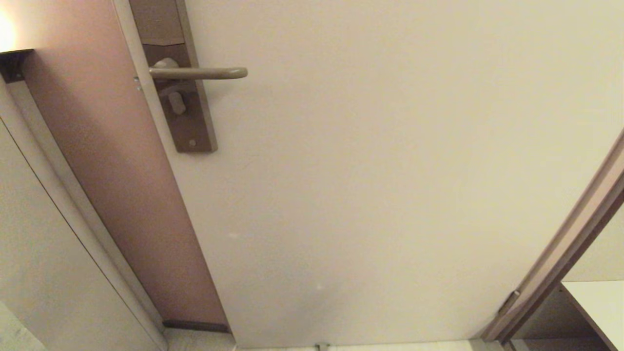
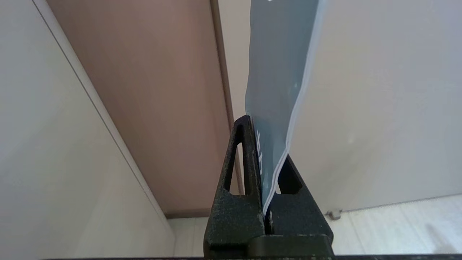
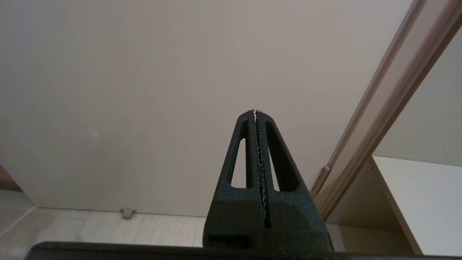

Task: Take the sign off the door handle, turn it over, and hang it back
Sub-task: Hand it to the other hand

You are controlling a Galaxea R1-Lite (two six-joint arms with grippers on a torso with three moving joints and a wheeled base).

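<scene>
I have the left gripper (image 2: 265, 144) clamped on the sign (image 2: 279, 72), fingers pressed flat against both faces of the card, low end of it pinched deep between them. From the left wrist view the sign stands up and away from the fingertips, teal-blue face toward the camera, thin white edge running along one side, a bit of white lettering just at the finger (image 2: 245, 159) line, unreadable. The card bows slightly above the grip. Its top end runs out of the picture, so I cannot see the hole. Beyond the held sign is the pale door (image 2: 379, 108), with the brown door edge (image 2: 151, 90) off to the other side of the gripper and the tiled floor (image 2: 397, 224) below. A small door stop (image 2: 334, 214) sits at the foot of the door, near the gripper's base on the door side. The right gripper (image 3: 255, 112) is closed on nothing, toothed pads meeting along their full length, pointed at bare door, with the door frame (image 3: 389, 108) and a white shelf (image 3: 422, 202) off to its outer side. In the head view neither arm shows. The handle (image 1: 197, 73) sits level on its brown backplate (image 1: 187, 112), bar bare, nothing hanging on it, well apart from where the sign is held. The sign is off the handle and in the left gripper only.
</scene>
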